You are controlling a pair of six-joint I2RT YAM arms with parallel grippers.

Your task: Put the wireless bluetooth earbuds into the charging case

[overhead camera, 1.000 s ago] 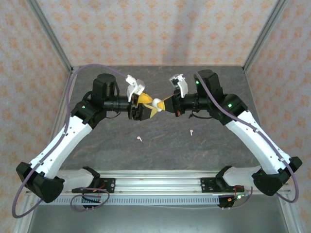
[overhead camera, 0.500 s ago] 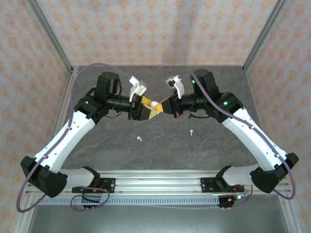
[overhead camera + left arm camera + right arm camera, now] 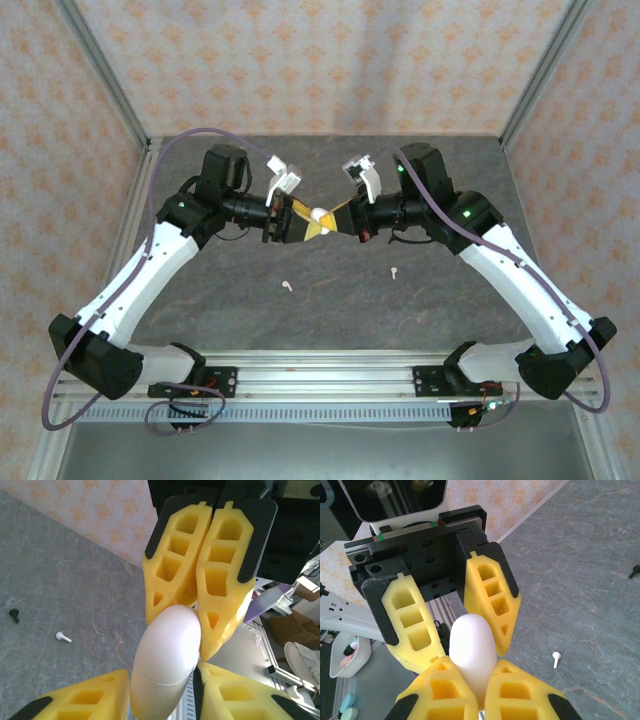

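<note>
Right gripper is clamped on one end of the case, holding it in the air over the middle of the table. Left gripper has its jaws round the other end, fingers at or just off the shell. We can't tell whether they bear on it.

Case looks shut: we see one seam across the shell by the left fingers, with no gap.

Handling, our read: the case is small, light, rigid plastic, glossy and egg-rounded, so slippery. The tapered ends will want to squirt out of a pinch. We want each gripper across the widest part on its own side of the seam, one on the base and one on the lid. Neither should bridge the seam, or the lid can't swing. Modest force. The hollow yellow fingers look like they give a bit, which helps on the curve.

Buds lie on the table between its middle and near edge: white bud left of centre, white bud right of centre, well apart. Black bud sits beyond a white one in the left wrist view, and dark on grey stone is hard to spot.

We judge the buds light and stiff, far smaller than a finger, and likely to roll or flick if nudged. We'd pinch the head from the sides and leave the stem free for its socket.
</note>
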